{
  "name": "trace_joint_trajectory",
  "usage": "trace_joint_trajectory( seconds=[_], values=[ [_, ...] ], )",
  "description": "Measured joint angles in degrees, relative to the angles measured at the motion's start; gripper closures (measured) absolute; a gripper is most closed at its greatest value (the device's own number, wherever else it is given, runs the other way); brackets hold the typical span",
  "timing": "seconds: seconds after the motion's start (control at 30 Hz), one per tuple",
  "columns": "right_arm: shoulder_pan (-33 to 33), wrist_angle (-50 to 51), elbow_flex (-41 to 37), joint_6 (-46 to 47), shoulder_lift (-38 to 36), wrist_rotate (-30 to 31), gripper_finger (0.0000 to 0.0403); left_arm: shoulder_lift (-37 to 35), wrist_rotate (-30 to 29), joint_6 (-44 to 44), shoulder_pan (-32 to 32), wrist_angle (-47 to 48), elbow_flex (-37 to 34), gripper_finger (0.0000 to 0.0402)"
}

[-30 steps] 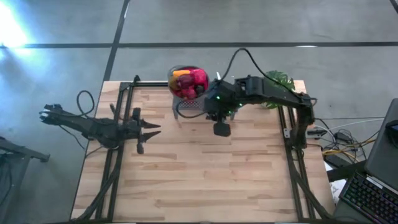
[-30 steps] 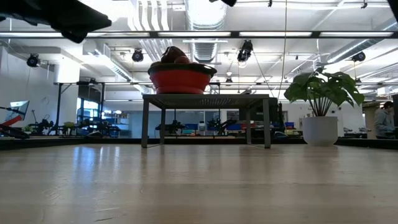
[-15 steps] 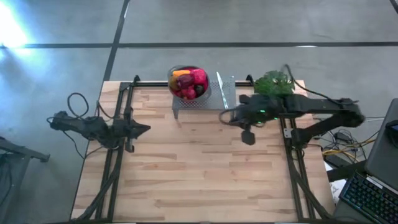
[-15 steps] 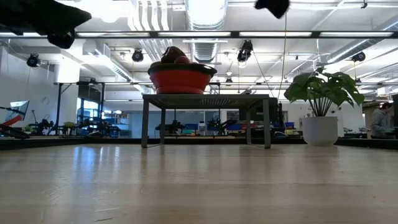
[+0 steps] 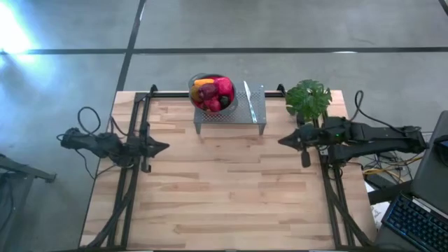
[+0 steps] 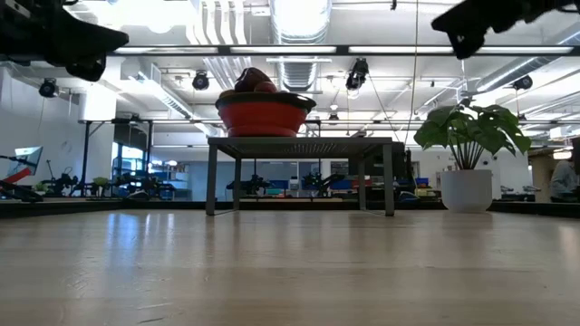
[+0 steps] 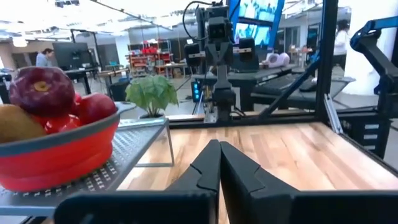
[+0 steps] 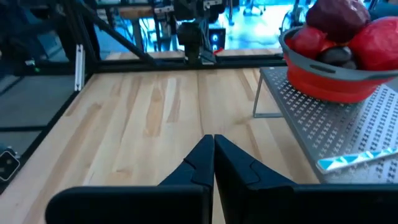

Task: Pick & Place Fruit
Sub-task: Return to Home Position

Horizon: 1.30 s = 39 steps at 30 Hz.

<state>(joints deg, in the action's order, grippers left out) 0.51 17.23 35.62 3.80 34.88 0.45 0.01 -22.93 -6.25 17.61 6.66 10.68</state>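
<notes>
The fruit (image 5: 212, 93) is heaped in a red-lined round bowl (image 6: 265, 116), with a dark maroon piece (image 7: 41, 89) on top. The bowl stands on a perforated metal stand (image 5: 241, 113) at the table's far edge. My left gripper (image 5: 164, 146) hovers shut over the table's left side, pointing level toward the right. My right gripper (image 5: 282, 141) hovers shut over the right side, pointing toward the left. Both are well short of the bowl, and nothing is between their fingers (image 7: 219, 152) (image 8: 213, 148).
A green potted plant (image 5: 309, 99) stands at the far right corner, just behind my right arm. A thin white-and-blue strip (image 8: 356, 159) lies on the stand beside the bowl. Black frame rails (image 5: 136, 175) run along both table sides. The bare wooden table (image 5: 224, 189) spreads between the arms.
My right gripper has swung away from the stand toward the table's right edge, sinking and tipping from pointing down to nearly level. My left gripper has shut on nothing and drawn back a little toward the table's left edge. The fruit and bowl have not moved.
</notes>
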Motion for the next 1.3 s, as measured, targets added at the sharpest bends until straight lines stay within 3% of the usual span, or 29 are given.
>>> trace_joint_trajectory(
  seconds=[0.43, 0.6, 1.3],
  values=[
    [0.0, -4.64, -14.66, 2.89, -12.7, -0.45, 0.0394, 0.0, -0.01, 0.03, 0.02, 0.71, -2.58, 0.0387],
    [-0.02, -4.12, -17.61, 4.96, -13.12, -0.44, 0.0394, -0.02, -0.01, 0.54, 0.0, 0.6, -3.61, 0.0393],
    [-0.02, -4.13, -27.95, -1.17, -12.58, -0.42, 0.0394, 0.22, -0.02, 8.52, 0.0, 2.83, -4.42, 0.0381]
  ],
)
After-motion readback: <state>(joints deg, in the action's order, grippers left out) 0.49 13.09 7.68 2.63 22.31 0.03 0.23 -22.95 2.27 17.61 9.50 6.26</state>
